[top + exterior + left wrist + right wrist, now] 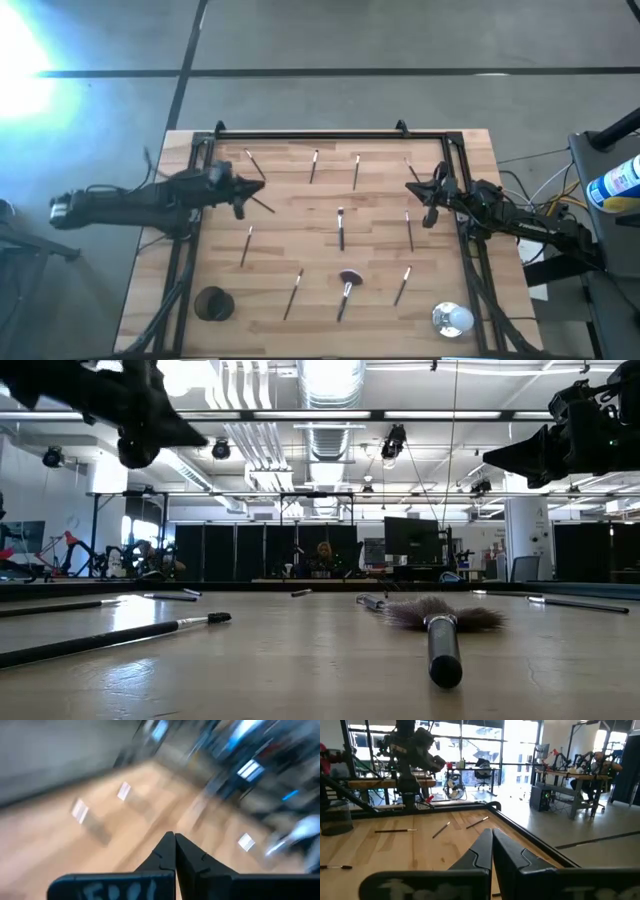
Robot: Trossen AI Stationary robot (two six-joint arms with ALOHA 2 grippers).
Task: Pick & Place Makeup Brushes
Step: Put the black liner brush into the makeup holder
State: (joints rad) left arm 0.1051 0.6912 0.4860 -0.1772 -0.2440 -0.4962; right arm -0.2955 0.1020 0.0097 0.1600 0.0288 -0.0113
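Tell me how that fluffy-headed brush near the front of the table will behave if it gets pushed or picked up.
The fluffy brush lies flat on the wooden table. Its round dark handle would probably roll when nudged sideways, though the splayed bristles may drag and pivot it. The head likely squashes easily, so the stiffer handle seems the better grip. It looks light.

Left gripper (pixel 262 187) raised above the table's left side, fingers pressed together, holding nothing. Right gripper (pixel 412 188) likewise raised over the right side, fingers closed and empty, pointing inward.
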